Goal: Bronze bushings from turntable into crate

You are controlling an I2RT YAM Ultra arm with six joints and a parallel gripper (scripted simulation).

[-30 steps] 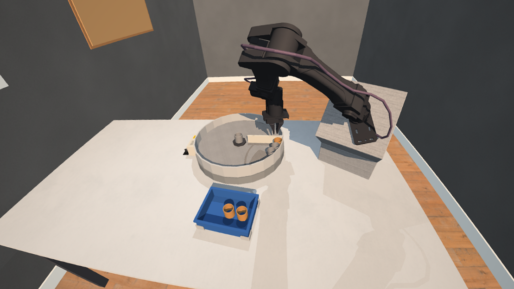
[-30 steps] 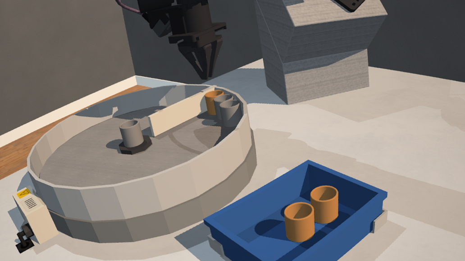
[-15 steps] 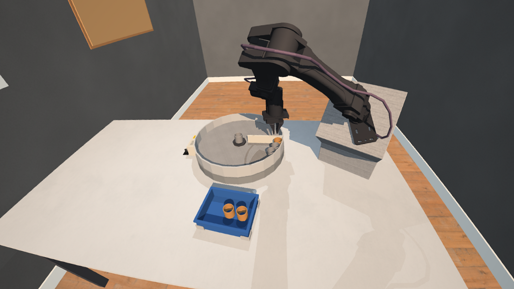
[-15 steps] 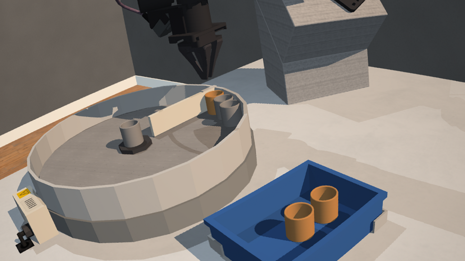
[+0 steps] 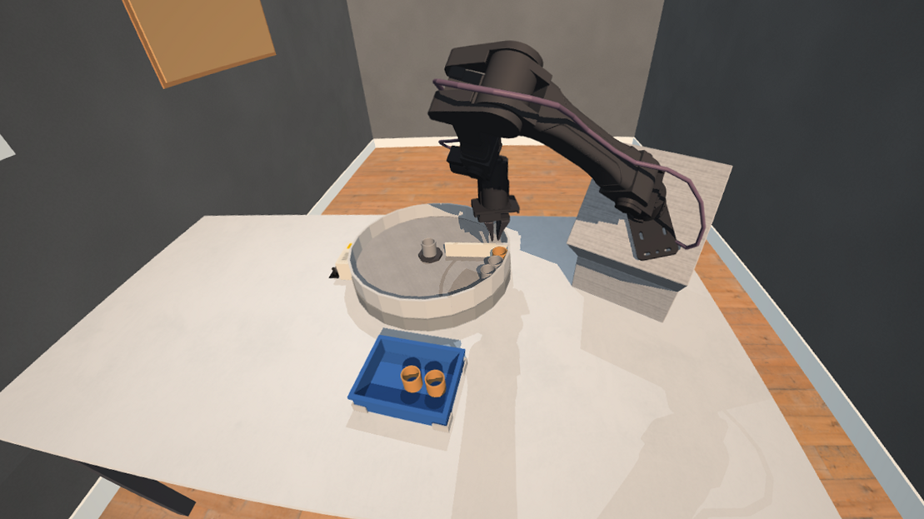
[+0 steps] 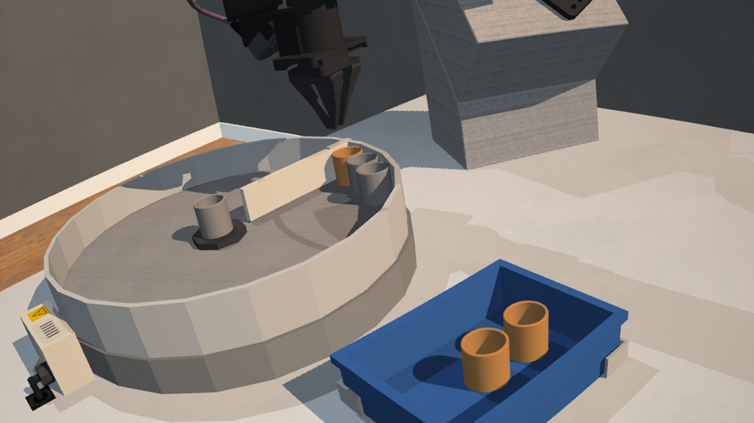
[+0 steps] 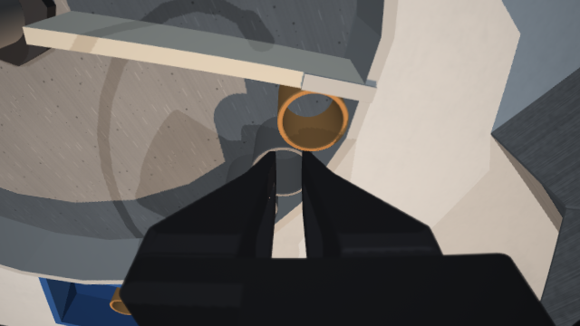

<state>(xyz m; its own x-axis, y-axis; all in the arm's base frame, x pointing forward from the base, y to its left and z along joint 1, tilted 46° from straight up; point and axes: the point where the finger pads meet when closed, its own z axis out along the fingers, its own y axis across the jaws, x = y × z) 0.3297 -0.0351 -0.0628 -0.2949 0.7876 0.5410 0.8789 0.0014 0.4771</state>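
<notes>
The black tool (image 5: 496, 236) (image 6: 333, 125) (image 7: 288, 163) is almost closed, with a thin gap, and has hold of nothing. It is above the right side of the round turntable (image 5: 409, 308) (image 6: 204, 326) (image 7: 77, 260). One bronze bushing (image 5: 498, 252) (image 6: 347, 169) (image 7: 313, 131) is there, beside two steel bushings (image 6: 373, 185). Two more bronze ones (image 5: 410, 378) (image 6: 485, 363) stand upright in the near, blue crate (image 5: 398, 415) (image 6: 393, 402) (image 7: 52, 299).

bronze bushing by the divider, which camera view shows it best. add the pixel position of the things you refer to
The wrist view: the bushing (image 5: 498, 252) (image 6: 344, 168) (image 7: 282, 123) appears largest there, its open end visible. The exterior view shows its side, partly hidden by a steel bushing; the top view shows it small.
</notes>
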